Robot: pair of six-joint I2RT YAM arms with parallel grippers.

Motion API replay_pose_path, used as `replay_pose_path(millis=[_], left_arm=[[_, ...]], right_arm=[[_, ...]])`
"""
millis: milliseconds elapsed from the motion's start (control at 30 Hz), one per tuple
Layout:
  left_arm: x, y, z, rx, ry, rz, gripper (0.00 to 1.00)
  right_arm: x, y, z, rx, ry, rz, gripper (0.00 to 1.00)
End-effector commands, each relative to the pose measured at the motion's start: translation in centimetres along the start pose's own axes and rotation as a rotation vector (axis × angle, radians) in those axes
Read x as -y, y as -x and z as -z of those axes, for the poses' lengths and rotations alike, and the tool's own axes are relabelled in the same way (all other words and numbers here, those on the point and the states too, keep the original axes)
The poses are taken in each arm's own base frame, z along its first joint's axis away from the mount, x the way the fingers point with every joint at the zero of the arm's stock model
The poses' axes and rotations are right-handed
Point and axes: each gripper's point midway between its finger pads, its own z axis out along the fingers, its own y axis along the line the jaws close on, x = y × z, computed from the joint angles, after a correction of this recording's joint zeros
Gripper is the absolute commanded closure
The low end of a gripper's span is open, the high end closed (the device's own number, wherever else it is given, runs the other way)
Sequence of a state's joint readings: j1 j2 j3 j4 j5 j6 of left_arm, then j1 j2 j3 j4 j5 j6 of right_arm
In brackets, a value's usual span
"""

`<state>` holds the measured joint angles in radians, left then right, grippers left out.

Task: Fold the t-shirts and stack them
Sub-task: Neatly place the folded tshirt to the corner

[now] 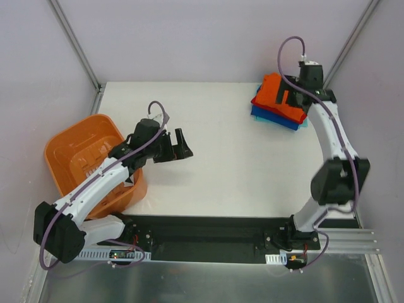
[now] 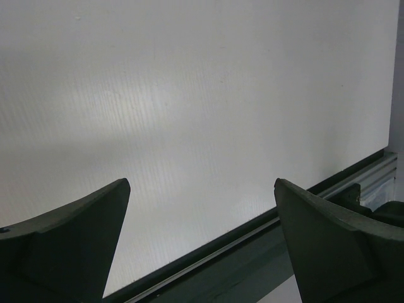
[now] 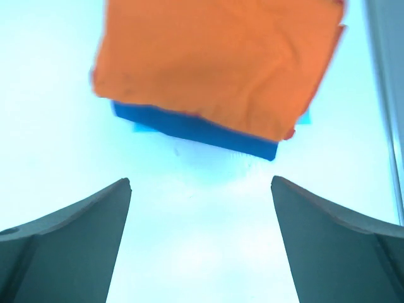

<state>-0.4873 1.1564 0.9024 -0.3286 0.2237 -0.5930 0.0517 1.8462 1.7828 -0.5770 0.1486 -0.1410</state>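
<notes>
Left pincer (image 1: 183,144): jaws spread wide, holding nothing, above the bench (image 1: 240,158) just left of centre.
Right pincer (image 1: 292,99): jaws spread wide, nothing between them, over the stack.
T-shirts (image 1: 278,104): folded stack at 1 o'clock, near the far right corner; orange shirt (image 3: 214,63) on top, blue shirt (image 3: 189,126) edge showing beneath.
Basket (image 1: 63,148): 9 o'clock, at the left edge.
Open room: bare white surface between basket and stack.

Orange t-shirt (image 1: 273,88), red t-shirt (image 1: 257,100), blue t-shirt (image 1: 271,115); orange basket (image 1: 63,151); white table (image 1: 240,158).
</notes>
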Motion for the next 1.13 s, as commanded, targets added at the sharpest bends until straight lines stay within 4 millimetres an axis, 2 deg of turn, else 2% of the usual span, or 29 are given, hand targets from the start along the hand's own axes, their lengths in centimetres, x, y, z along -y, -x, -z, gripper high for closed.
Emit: replay_pose_path(millis=[0, 33, 67, 100, 133, 167, 200, 233, 267, 300, 367, 400, 433, 467, 500, 633, 800, 1100], left_arm=[[0.9, -0.4, 1.1, 0.044, -0.007, 0.031, 0.01], [0.8, -0.7, 1.0, 0.048, 0.008, 0.030, 0.01], [0.6, -1.2, 1.0, 0.044, 0.011, 0.033, 0.01], [0.8, -1.6, 1.0, 0.038, 0.010, 0.039, 0.01], [0.9, -1.9, 0.9, 0.035, 0.011, 0.035, 0.01], [0.9, -2.3, 0.9, 0.029, 0.012, 0.034, 0.01], [1.0, -2.6, 0.8, 0.028, 0.014, 0.038, 0.01], [1.1, -2.8, 0.8, 0.028, 0.016, 0.028, 0.01], [1.0, -3.2, 0.7, 0.021, 0.021, 0.027, 0.01], [1.0, -3.4, 0.6, 0.017, 0.026, 0.033, 0.01], [0.6, -4.2, 0.4, 0.005, 0.038, 0.034, 0.01], [0.5, -4.5, 0.3, -0.001, 0.043, 0.045, 0.01], [0.4, -4.7, 0.3, -0.004, 0.044, 0.052, 0.01], [-0.1, -5.3, 0.2, -0.009, 0.057, 0.064, 0.01], [-0.3, -5.5, 0.1, -0.007, 0.061, 0.067, 0.01], [-0.4, -6.2, 0.6, 0.000, 0.054, 0.076, 0.01], [-0.4, -6.0, 1.2, 0.035, 0.052, 0.072, 0.01], [0.0, -5.6, 1.4, 0.041, 0.039, 0.060, 0.01]], right_arm=[[-0.1, -2.5, 9.5, 0.142, 0.098, -0.120, 0.03], [0.1, -2.5, 12.6, 0.216, 0.122, -0.159, 0.03], [0.3, -3.9, 13.2, 0.217, 0.125, -0.192, 0.03], [1.0, -8.7, 11.8, 0.138, 0.090, -0.201, 0.03], [1.4, -9.2, 13.9, 0.198, 0.098, -0.221, 0.03], [1.7, -11.1, 13.9, 0.185, 0.088, -0.251, 0.03], [2.2, -13.9, 14.0, 0.179, 0.083, -0.264, 0.03], [2.4, -15.6, 13.9, 0.164, 0.082, -0.278, 0.03], [2.2, -16.9, 13.9, 0.153, 0.097, -0.301, 0.03], [1.9, -19.5, 13.7, 0.126, 0.124, -0.309, 0.03], [1.7, -21.7, 13.5, 0.101, 0.144, -0.312, 0.03], [2.2, -22.7, 13.7, 0.111, 0.124, -0.330, 0.03], [2.7, -24.5, 13.0, 0.089, 0.097, -0.332, 0.03], [3.1, -24.8, 12.8, 0.107, 0.080, -0.333, 0.03], [3.8, -24.1, 13.2, 0.166, 0.058, -0.326, 0.03], [4.2, -22.9, 14.7, 0.258, 0.068, -0.351, 0.03], [5.4, -23.5, 15.1, 0.289, 0.018, -0.365, 0.03], [4.9, -23.1, 15.3, 0.300, 0.046, -0.377, 0.03]])
